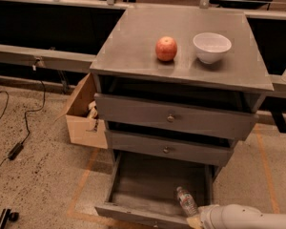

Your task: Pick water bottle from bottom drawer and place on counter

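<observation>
Grey desk [133, 56] — red apple [166, 48], white bowl [211, 46]. Grey bottom drawer [133, 213] holds the clear water bottle [186, 202], label perhaps dark — the pale gripper [195, 220] sits at its front-right corner.

Warm, even overhead light, dim under the cabinet top
The counter [133, 56] carries a soft sheen; the apple [166, 48] and bowl [211, 46] cast short, soft shadows at their bases. The recesses above the drawers go nearly black, the bottom drawer [148, 185] lies in shade, and the gripper [196, 220], at its front right corner beside the water bottle [186, 202], shows pale
</observation>
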Controlling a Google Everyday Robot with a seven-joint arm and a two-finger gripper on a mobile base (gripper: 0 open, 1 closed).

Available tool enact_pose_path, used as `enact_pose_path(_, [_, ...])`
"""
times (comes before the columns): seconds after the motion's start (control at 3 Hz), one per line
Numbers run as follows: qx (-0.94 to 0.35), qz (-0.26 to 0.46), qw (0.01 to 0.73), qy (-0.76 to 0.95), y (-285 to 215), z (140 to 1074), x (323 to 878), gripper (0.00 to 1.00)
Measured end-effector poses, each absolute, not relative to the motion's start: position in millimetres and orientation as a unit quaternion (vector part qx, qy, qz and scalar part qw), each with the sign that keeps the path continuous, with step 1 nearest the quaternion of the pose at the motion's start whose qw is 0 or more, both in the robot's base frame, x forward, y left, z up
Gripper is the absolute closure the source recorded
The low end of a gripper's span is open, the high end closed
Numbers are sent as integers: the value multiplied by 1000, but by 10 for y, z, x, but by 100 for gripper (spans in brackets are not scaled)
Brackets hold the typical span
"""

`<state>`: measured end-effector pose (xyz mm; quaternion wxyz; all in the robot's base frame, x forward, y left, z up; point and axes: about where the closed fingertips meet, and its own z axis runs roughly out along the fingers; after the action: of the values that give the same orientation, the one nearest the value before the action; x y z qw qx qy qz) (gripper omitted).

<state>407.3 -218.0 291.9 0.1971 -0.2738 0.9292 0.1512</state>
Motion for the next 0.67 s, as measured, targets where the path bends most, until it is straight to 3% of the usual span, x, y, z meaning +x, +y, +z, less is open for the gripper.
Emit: enact_pose_path(0.67, [-386,192,275,860,-2061,4002,4770,100])
